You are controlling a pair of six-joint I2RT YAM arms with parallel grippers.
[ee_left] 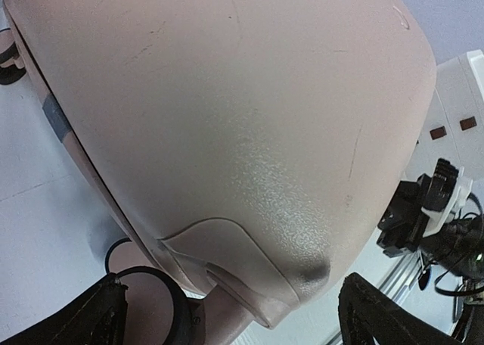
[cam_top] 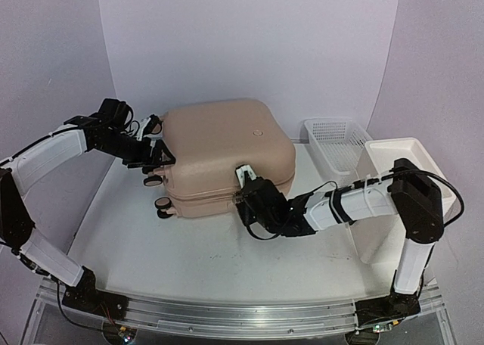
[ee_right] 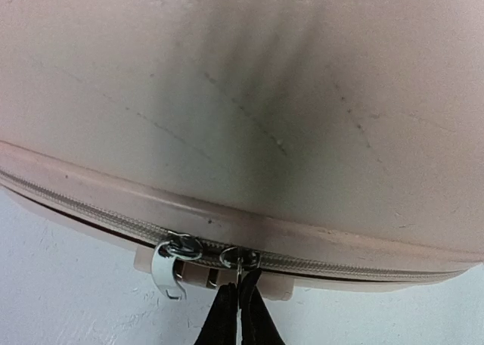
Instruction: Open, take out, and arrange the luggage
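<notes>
The pale pink luggage (cam_top: 223, 152) lies flat and closed on the table, wheels (cam_top: 162, 204) to the left. My right gripper (cam_top: 243, 190) is at its near side, shut on a silver zipper pull (ee_right: 240, 265) on the zipper line (ee_right: 91, 212). A second silver pull (ee_right: 168, 265) hangs free just left of it. My left gripper (cam_top: 155, 144) is at the luggage's left end by the wheels. In the left wrist view its fingers (ee_left: 378, 311) stand wide apart on either side of a corner of the luggage (ee_left: 302, 273), touching nothing that I can see.
A white mesh basket (cam_top: 336, 142) and an open-topped white plastic bin (cam_top: 412, 163) stand at the right, close behind my right arm. The white table (cam_top: 189, 247) extends in front of the luggage. Flat white walls enclose the back and sides.
</notes>
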